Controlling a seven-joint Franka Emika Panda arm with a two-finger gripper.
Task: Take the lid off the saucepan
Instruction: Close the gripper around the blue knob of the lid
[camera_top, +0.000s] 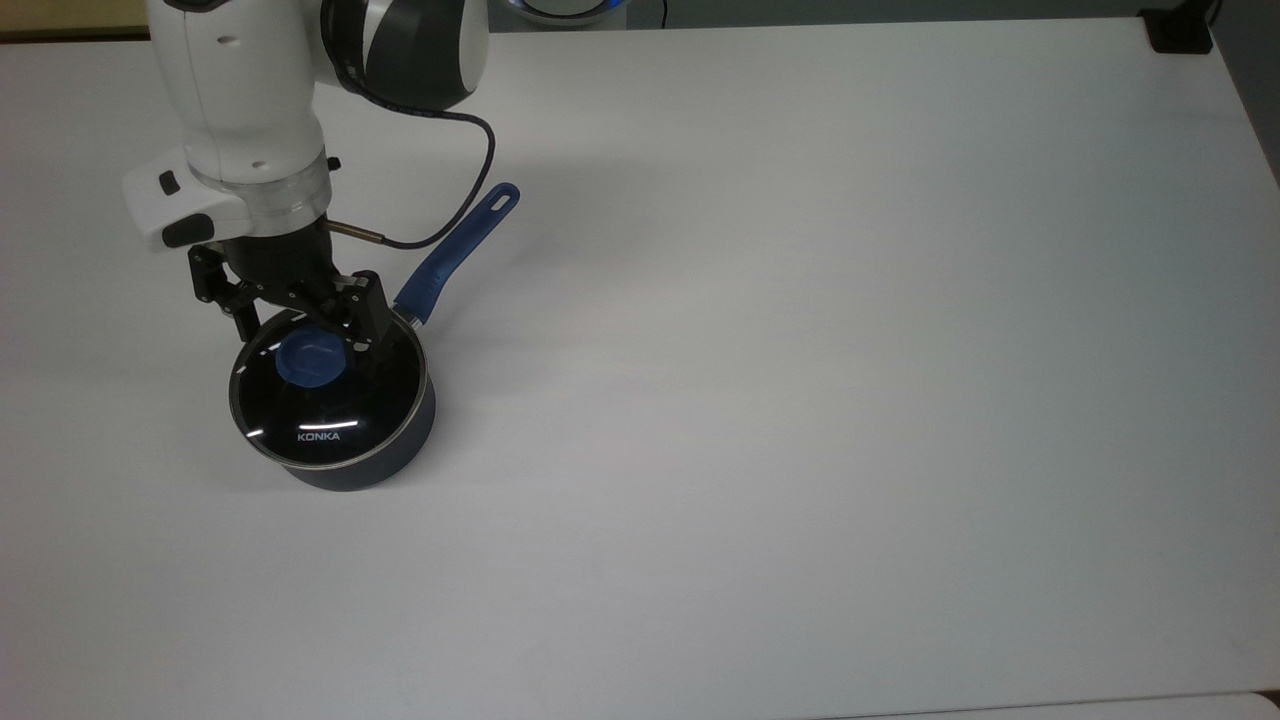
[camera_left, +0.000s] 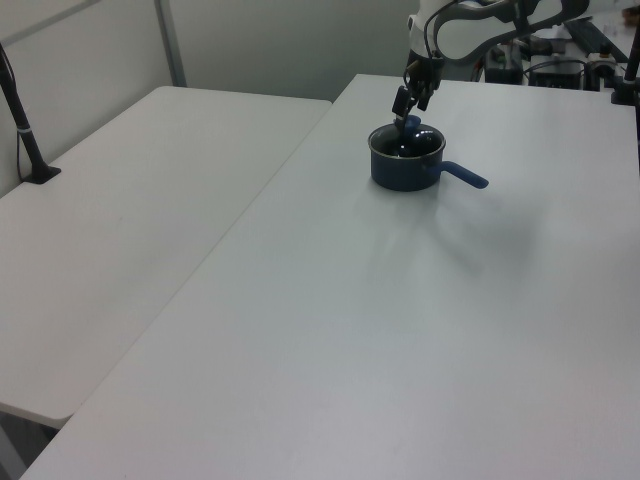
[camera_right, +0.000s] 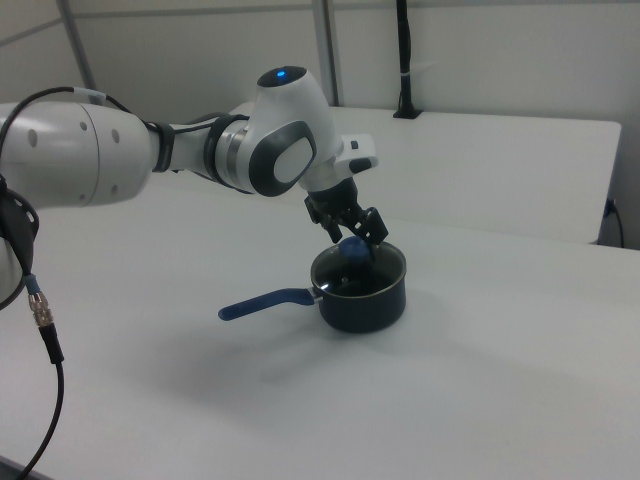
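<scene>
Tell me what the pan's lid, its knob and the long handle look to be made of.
The round clear lid looks like glass: the pan's dark inside shows through and it carries sharp light streaks, with a thin shiny rim, probably metal. Its blue knob is matte, likely plastic or silicone. The saucepan's long blue handle has the same matte look, possibly a soft coating.

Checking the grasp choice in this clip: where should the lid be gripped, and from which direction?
Probably by the blue knob at the centre of the lid, coming straight down from above. The lid lies flat on the saucepan, its thin rim flush with the pot, so the raised knob is the one part two fingers can straddle. The open gripper hangs just above it.
</scene>
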